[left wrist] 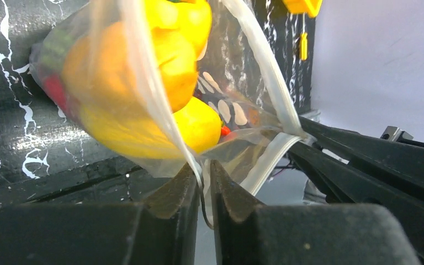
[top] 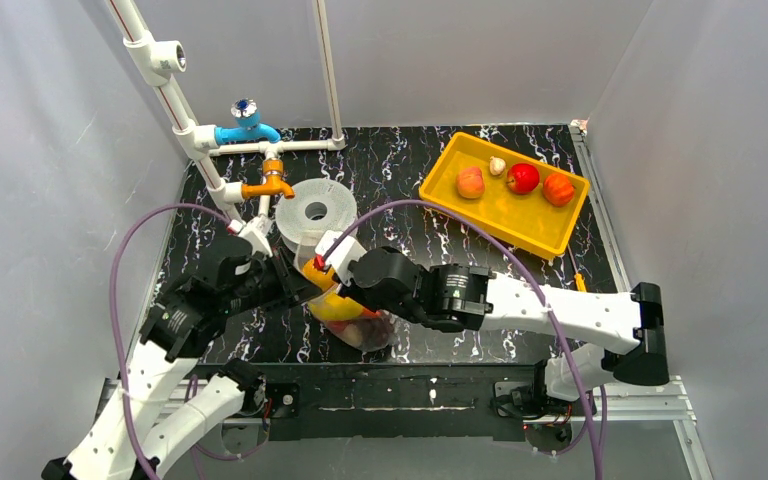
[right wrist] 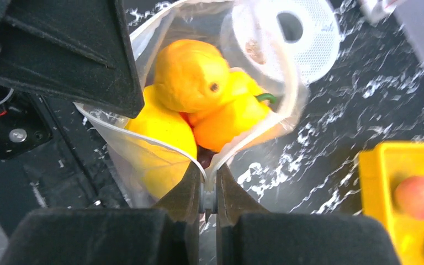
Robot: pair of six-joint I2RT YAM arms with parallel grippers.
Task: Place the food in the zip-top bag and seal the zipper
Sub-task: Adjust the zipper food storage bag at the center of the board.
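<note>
The clear dotted zip-top bag (top: 345, 305) hangs between my two grippers near the table's front edge. A yellow-orange pepper, a round orange fruit, a smooth yellow fruit and something red fill it; they also show in the left wrist view (left wrist: 143, 83). My left gripper (left wrist: 203, 182) is shut on one corner of the bag's mouth edge. My right gripper (right wrist: 208, 185) is shut on the other end, pinching the pale zipper (right wrist: 143, 138) strip. The mouth gapes open between them. A peach (top: 471, 182), a red apple (top: 523, 178) and another orange-red fruit (top: 558, 188) lie in the yellow tray (top: 550, 232).
A grey ring-shaped spool (top: 311, 211) stands just behind the bag. A white pipe frame with a blue tap (top: 245, 128) and an orange valve (top: 270, 185) rises at the back left. A small pale piece (top: 497, 165) also lies in the tray.
</note>
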